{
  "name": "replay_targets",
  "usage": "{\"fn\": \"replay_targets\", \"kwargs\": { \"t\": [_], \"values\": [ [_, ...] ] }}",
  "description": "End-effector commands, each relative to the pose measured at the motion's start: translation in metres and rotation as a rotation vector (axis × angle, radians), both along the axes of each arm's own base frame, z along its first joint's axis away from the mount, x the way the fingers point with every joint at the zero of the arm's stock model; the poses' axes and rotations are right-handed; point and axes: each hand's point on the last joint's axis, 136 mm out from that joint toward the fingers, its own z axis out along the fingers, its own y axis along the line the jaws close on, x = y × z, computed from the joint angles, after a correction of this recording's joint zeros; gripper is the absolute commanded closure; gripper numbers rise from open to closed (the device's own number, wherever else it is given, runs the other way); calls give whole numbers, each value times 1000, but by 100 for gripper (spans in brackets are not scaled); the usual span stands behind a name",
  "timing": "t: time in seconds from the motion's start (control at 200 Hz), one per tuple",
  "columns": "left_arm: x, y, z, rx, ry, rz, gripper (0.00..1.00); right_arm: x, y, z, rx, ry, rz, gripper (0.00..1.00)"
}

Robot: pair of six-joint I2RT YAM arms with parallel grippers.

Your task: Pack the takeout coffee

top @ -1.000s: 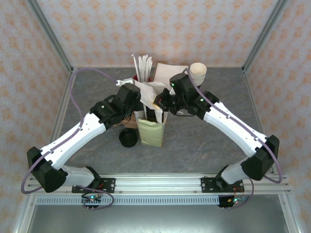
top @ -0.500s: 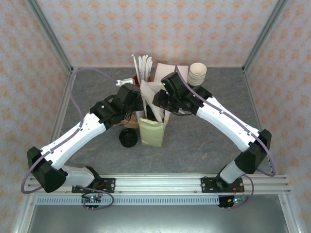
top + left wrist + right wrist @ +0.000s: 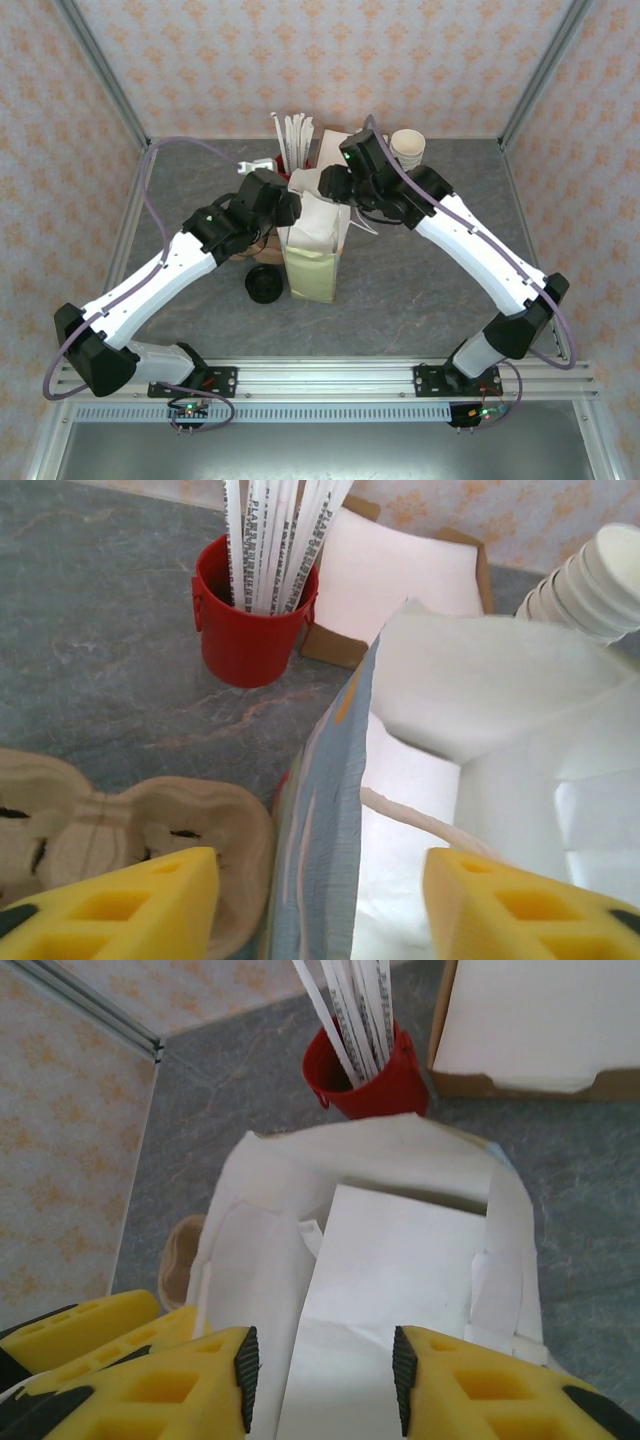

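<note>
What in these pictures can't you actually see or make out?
- Inside the paper bag: right wrist view, folded white flaps cover its contents.
- Stack of cream cups: left wrist view, cut by the right edge and the bag.
- Black disc: top view, too small to identify.
- Cardboard carrier: left wrist view, cut by the left edge.

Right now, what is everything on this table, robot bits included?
Paper bag: one, white with a pale green front, standing mid-table.
Red cup: one, red, behind the bag.
Wrapped straws: a bundle, white, in the red cup.
Cardboard box: one, brown, white sheets inside, beside the red cup.
Paper cups: one stack, cream, back right.
Disc: one, black, left of the bag.
Cup carrier: one, beige, left of the bag.
Left gripper: yellow fingers, open, astride the bag's wall.
Right gripper: yellow fingers, open, above the bag's mouth.
</note>
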Motion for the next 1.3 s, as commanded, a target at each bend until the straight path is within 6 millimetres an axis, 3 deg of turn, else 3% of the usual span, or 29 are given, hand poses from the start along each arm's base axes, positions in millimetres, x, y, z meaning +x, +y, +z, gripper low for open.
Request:
{"fn": "replay_targets", "kwargs": {
  "t": [0.0,0.185,0.35,0.525,0.841,1.296],
  "values": [
    [2,1,39,5,-73,-36,34,-3,-26,47,-45,-161,-14,55],
    [0,-11,82,-23,-159,-126,21,7,-59,77,-51,-265,-96,52],
    [-5,-20,113,-54,-209,-205,15,18,-99,85,-30,-273,-204,52],
    [-3,-17,111,-66,-194,-173,15,18,-111,87,-18,-293,-232,51],
    [3,-32,98,-155,-138,-179,20,19,-121,78,-36,-265,-255,51],
    [-1,-36,136,-215,-176,-189,25,17,-134,82,-27,-266,-270,51]
  ]
}}
